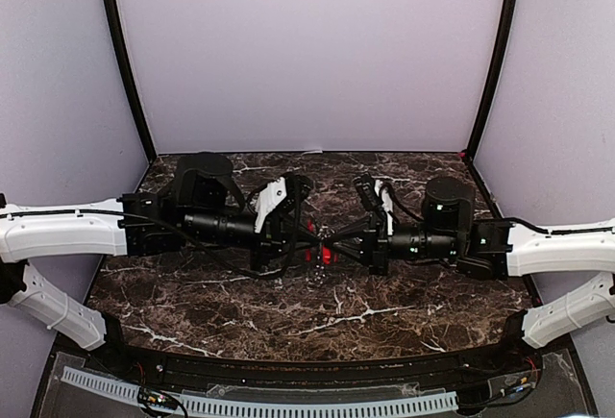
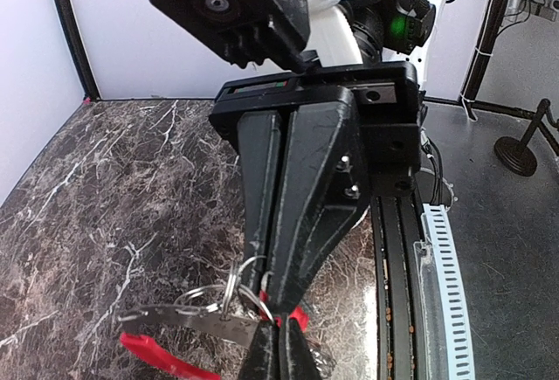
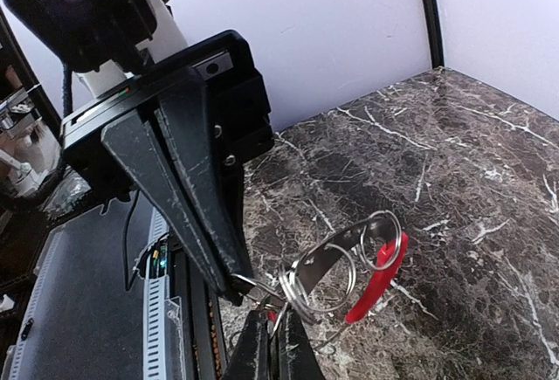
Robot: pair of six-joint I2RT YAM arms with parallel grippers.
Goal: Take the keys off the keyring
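My two grippers meet tip to tip above the middle of the marble table (image 1: 404,303). My left gripper (image 1: 307,243) is shut on the keyring (image 3: 292,289), a bundle of thin silvery wire rings with a curved metal strip and a curved red sleeve (image 3: 376,280). The ring also shows in the left wrist view (image 2: 231,286), hanging left of my left gripper (image 2: 278,349). My right gripper (image 3: 272,335) is shut on the key (image 3: 272,315), a tiny red-headed piece mostly hidden between its fingers. The key's red head also peeks out in the left wrist view (image 2: 298,316).
A black rail and a white perforated strip (image 1: 259,404) run along the table's near edge. Pale booth walls with black corner posts (image 1: 125,62) close off the back and sides. A black stand base (image 2: 515,155) sits off the table.
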